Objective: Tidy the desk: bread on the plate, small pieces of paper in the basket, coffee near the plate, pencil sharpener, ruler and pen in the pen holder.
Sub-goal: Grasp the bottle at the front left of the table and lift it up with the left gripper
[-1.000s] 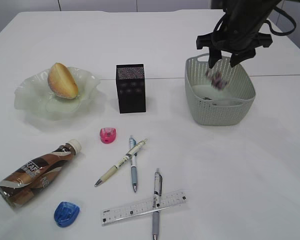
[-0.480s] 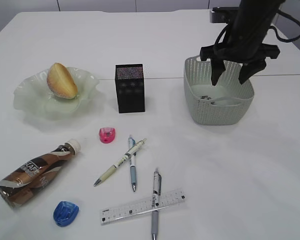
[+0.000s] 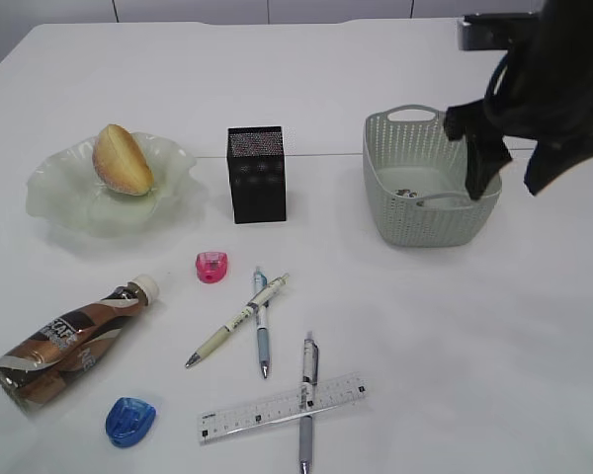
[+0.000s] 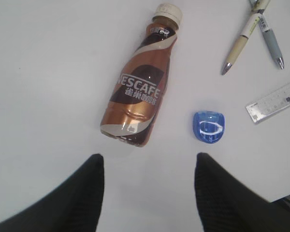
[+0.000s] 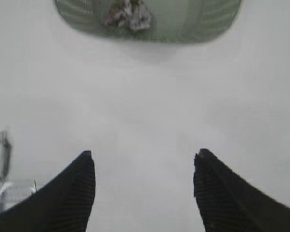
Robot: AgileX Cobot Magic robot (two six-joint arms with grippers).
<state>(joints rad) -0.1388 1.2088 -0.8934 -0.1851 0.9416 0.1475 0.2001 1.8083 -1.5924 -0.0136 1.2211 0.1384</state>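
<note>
The bread [image 3: 122, 158] lies on the green plate [image 3: 64, 212] at the left. Crumpled paper [image 5: 128, 14] rests inside the basket [image 3: 430, 212], whose wall [image 5: 208, 21] also shows from the right wrist. My right gripper [image 3: 504, 190] hangs open and empty at the basket's right edge. The coffee [image 4: 140, 99] lies on its side on the desk [image 3: 455, 346], just ahead of my open, empty left gripper [image 4: 147, 157]. A blue pencil sharpener [image 4: 209, 127], the ruler [image 3: 277, 408] and three pens [image 3: 263, 326] lie at the front. The pen holder [image 3: 257, 173] stands mid-desk.
A pink pencil sharpener [image 3: 212, 266] sits in front of the pen holder. One pen [image 3: 307, 400] lies across the ruler. The other two pens cross each other beside it. The desk's front edge runs close below the ruler.
The paper that was dropping from my right gripper now lies in the basket. That gripper has swung right, from over the basket to its right edge. The left gripper has not moved.
</note>
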